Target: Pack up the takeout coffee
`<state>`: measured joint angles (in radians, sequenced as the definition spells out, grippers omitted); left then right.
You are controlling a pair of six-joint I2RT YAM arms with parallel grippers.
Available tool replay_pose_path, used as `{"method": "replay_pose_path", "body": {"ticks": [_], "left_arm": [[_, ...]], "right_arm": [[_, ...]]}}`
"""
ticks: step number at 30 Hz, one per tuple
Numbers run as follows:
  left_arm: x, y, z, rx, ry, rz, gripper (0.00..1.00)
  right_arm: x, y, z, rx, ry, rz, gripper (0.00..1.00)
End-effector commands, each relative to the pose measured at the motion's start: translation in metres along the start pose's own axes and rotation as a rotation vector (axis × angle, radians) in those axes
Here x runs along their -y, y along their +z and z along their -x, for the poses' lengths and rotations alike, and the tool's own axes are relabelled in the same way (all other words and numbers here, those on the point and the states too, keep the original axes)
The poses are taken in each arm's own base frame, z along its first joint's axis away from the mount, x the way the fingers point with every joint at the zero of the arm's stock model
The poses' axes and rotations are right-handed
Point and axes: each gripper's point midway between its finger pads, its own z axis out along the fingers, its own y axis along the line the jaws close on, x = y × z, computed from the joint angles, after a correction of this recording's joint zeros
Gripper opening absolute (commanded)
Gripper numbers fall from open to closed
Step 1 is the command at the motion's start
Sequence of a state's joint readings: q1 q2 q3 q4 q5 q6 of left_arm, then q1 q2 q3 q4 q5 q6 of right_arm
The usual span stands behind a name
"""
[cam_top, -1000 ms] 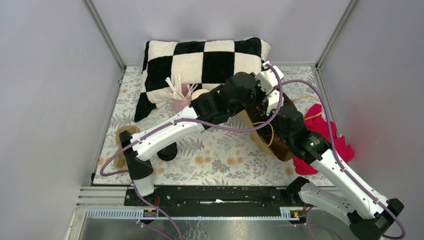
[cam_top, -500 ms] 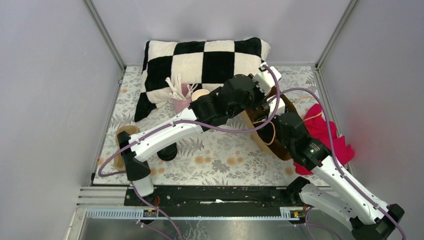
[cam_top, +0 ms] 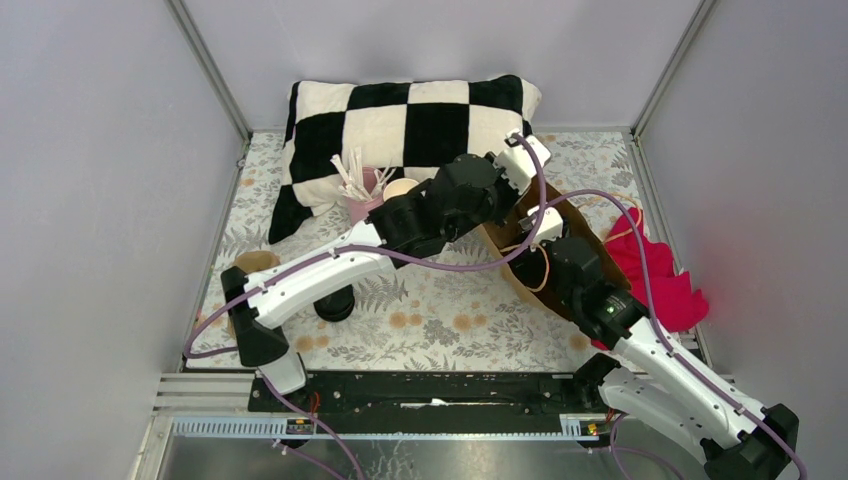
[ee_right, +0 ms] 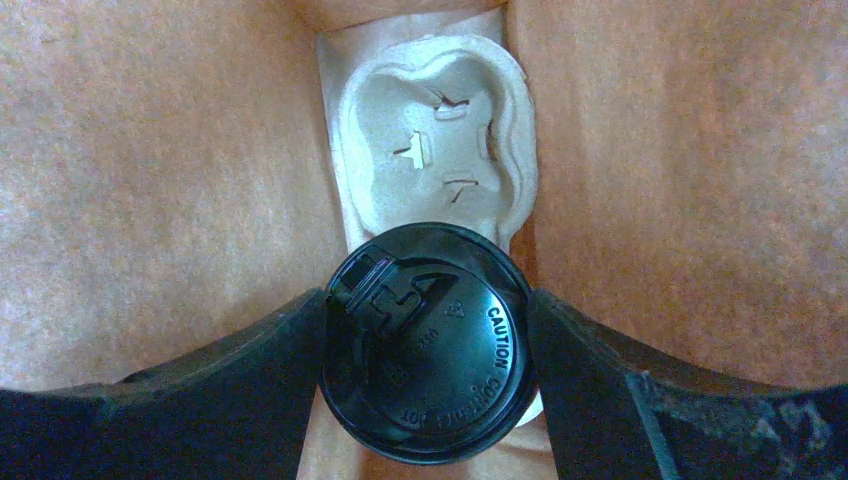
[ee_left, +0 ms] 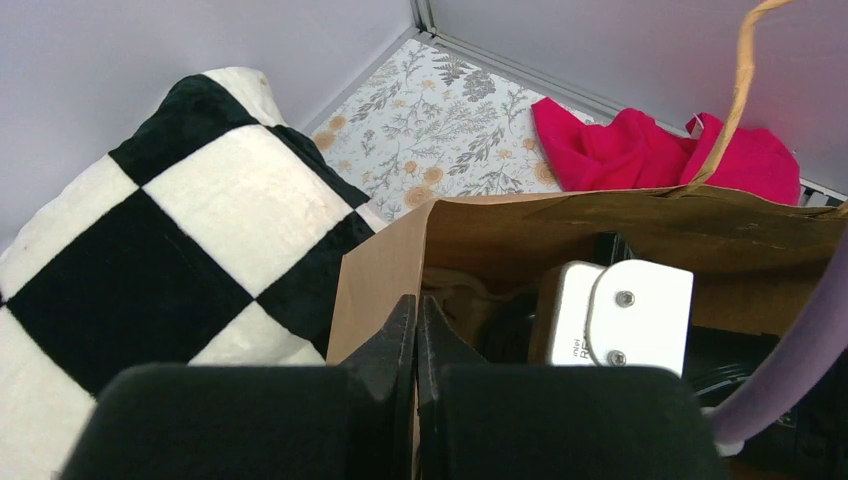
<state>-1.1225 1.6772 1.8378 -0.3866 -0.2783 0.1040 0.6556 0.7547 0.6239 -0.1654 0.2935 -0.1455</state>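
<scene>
The takeout coffee (ee_right: 425, 350) shows only as its round black lid, marked CAUTION, inside the brown paper bag (ee_right: 150, 180). My right gripper (ee_right: 425, 340) is shut on it, with one finger (ee_right: 285, 350) pressed on each side of the lid. A pale pulp cup carrier (ee_right: 430, 140) lies on the bag floor just beyond the cup. My left gripper (ee_left: 415, 310) is shut on the bag's back left rim (ee_left: 380, 270) and holds it. In the top view the bag (cam_top: 520, 275) stands right of centre with the right wrist down inside it.
A black-and-white checkered pillow (cam_top: 410, 120) lies at the back. A pink cup of stirrers (cam_top: 360, 200) and a cream-topped cup (cam_top: 400, 187) stand before it. A dark cup stack (cam_top: 335, 302) is at the left. A red cloth (cam_top: 665, 280) lies right of the bag.
My right arm has gone lower and deeper into the bag with the coffee. My left arm has shifted slightly left while still holding the bag's rim.
</scene>
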Motion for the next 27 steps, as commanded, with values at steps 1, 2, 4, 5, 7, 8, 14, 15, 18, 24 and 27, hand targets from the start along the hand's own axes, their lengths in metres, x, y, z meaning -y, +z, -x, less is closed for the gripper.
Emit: {"method": "replay_pose_path", "body": {"ticks": [1, 2, 4, 5, 7, 8, 14, 15, 18, 24, 27], "left_arm": [[-0.01, -0.019, 0.029, 0.097, -0.043, 0.034, 0.0], [-0.011, -0.021, 0.028, 0.099, -0.043, 0.036, 0.0], [-0.011, -0.022, 0.026, 0.099, -0.043, 0.035, 0.0], [-0.011, -0.022, 0.025, 0.097, -0.042, 0.035, 0.0], [-0.012, -0.023, 0.023, 0.096, -0.042, 0.034, 0.0], [-0.012, -0.023, 0.024, 0.099, -0.043, 0.035, 0.0], [-0.014, -0.026, 0.02, 0.103, -0.045, 0.039, 0.0], [-0.014, -0.026, 0.019, 0.101, -0.047, 0.04, 0.0], [-0.014, -0.027, 0.017, 0.097, -0.048, 0.037, 0.0], [-0.015, -0.027, 0.014, 0.091, -0.05, 0.039, 0.0], [-0.017, -0.025, 0.013, 0.087, -0.05, 0.047, 0.0]], "right_arm": [[-0.004, 0.001, 0.011, 0.055, -0.001, 0.022, 0.78], [-0.004, 0.0, 0.009, 0.046, -0.004, 0.021, 0.78], [-0.003, -0.001, 0.004, 0.022, -0.012, 0.017, 0.79], [-0.002, -0.002, 0.002, 0.008, -0.014, 0.015, 0.8], [-0.002, -0.004, -0.002, -0.02, -0.016, 0.014, 0.81], [-0.001, -0.006, -0.003, -0.034, -0.016, 0.01, 0.82], [0.008, -0.016, -0.015, -0.158, -0.033, -0.02, 0.86], [0.009, -0.018, -0.016, -0.178, -0.034, -0.028, 0.86], [0.012, -0.023, -0.013, -0.225, -0.031, -0.037, 0.86], [0.015, -0.02, -0.012, -0.3, -0.023, -0.071, 0.86], [0.016, -0.019, -0.014, -0.334, -0.006, -0.086, 0.86]]}}
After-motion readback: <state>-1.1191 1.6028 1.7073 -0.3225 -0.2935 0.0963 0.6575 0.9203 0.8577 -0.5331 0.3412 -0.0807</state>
